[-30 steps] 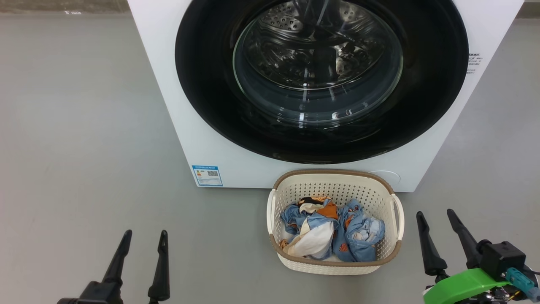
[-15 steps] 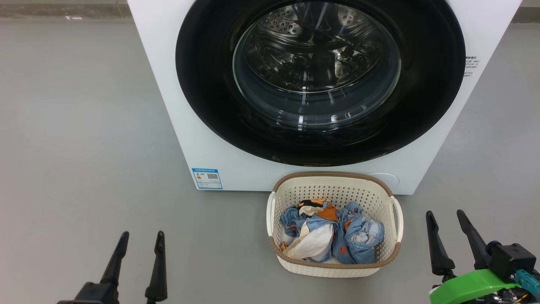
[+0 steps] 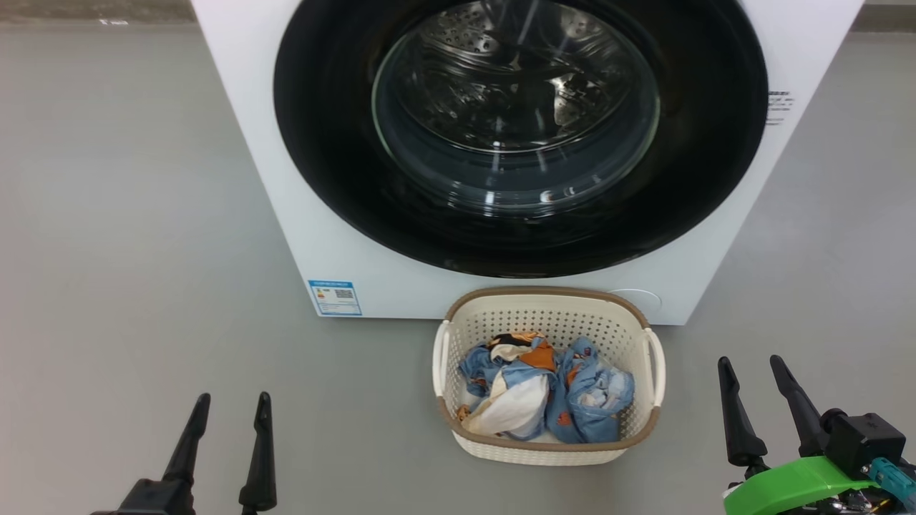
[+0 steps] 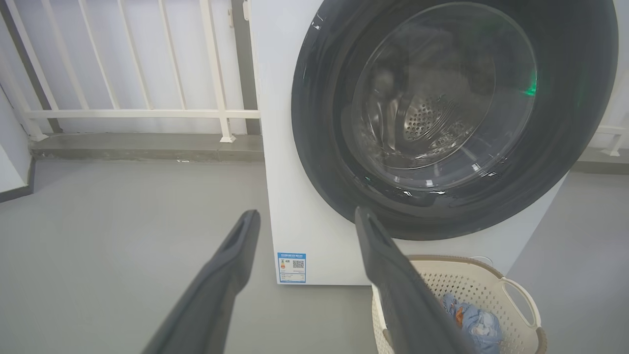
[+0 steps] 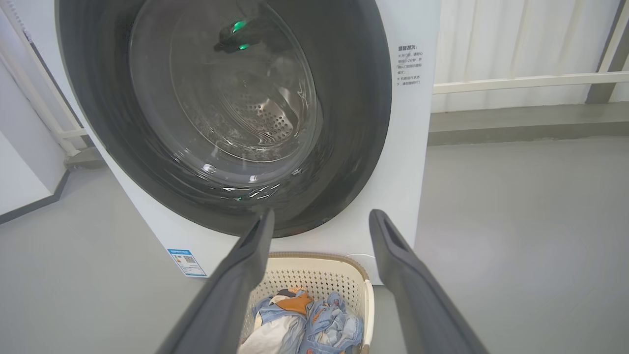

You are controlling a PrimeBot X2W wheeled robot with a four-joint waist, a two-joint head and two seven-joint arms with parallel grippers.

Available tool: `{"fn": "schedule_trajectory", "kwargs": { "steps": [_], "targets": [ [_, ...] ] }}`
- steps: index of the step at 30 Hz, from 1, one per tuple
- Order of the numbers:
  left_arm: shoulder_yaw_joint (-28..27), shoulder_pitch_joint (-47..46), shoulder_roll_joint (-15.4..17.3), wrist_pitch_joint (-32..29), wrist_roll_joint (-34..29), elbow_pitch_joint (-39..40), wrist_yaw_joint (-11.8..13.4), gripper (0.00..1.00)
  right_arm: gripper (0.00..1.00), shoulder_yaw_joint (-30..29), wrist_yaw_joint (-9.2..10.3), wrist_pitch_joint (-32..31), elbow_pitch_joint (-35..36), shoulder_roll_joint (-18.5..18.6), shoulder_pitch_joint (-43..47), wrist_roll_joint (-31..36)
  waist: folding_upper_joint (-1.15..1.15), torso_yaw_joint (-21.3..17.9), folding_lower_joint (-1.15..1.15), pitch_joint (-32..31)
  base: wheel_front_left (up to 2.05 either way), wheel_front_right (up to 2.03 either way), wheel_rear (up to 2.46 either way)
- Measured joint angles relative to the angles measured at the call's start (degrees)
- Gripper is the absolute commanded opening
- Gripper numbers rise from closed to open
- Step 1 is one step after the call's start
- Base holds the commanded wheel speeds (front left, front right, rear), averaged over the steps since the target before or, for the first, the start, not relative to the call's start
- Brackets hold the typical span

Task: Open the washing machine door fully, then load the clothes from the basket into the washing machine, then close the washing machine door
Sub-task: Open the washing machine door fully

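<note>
Jaws parted and empty, the left gripper and right gripper hover above the grey floor either side of the basket, clothes heaped inside, set just before the washing machine, the washing machine door closed.

The place looks like a home laundry corner, perhaps on a balcony or in a utility area. A big white front-loading washing machine stands on a smooth grey floor. A small cream perforated plastic basket holding light blue printed clothes sits just in front of it. Behind the machine, a white railing of vertical bars runs along a low grey kerb.
</note>
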State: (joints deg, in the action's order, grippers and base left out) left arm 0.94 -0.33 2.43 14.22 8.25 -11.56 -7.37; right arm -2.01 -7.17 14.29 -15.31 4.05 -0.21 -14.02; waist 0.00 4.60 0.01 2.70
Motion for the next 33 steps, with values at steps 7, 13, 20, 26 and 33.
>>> {"fn": "schedule_trajectory", "kwargs": {
  "steps": [7,13,20,26,33],
  "targets": [
    [-0.02,-0.80,-0.02,0.00,-0.26,0.01,0.00,1.00,1.00,-0.09,0.00,0.01,0.15,-0.02,-0.03,0.00,0.00,-0.37,0.00,0.94,1.20,1.20,-2.40],
    [0.07,-0.92,-0.04,0.00,-0.26,0.02,0.00,1.00,1.00,-0.10,0.00,0.01,0.16,-0.03,-0.05,0.10,0.00,-0.58,0.00,1.38,1.23,1.23,-2.46],
    [0.21,-1.16,-0.03,0.00,-0.25,0.02,0.00,1.00,1.00,-0.12,0.00,0.01,0.24,-0.05,-0.07,0.16,0.00,-0.57,0.00,1.84,1.23,1.23,-2.46],
    [1.18,-2.05,-0.12,0.21,3.49,0.80,0.00,1.00,1.00,-0.21,0.00,0.01,0.29,-0.01,-0.10,0.40,0.00,-0.44,0.00,1.95,1.11,1.11,-2.23],
    [1.62,-2.05,-0.11,0.41,3.44,0.85,0.00,1.00,1.00,-0.12,0.00,0.01,0.27,0.01,-0.17,0.40,0.00,-0.33,0.00,1.83,0.62,0.62,-1.24]
  ]
}}
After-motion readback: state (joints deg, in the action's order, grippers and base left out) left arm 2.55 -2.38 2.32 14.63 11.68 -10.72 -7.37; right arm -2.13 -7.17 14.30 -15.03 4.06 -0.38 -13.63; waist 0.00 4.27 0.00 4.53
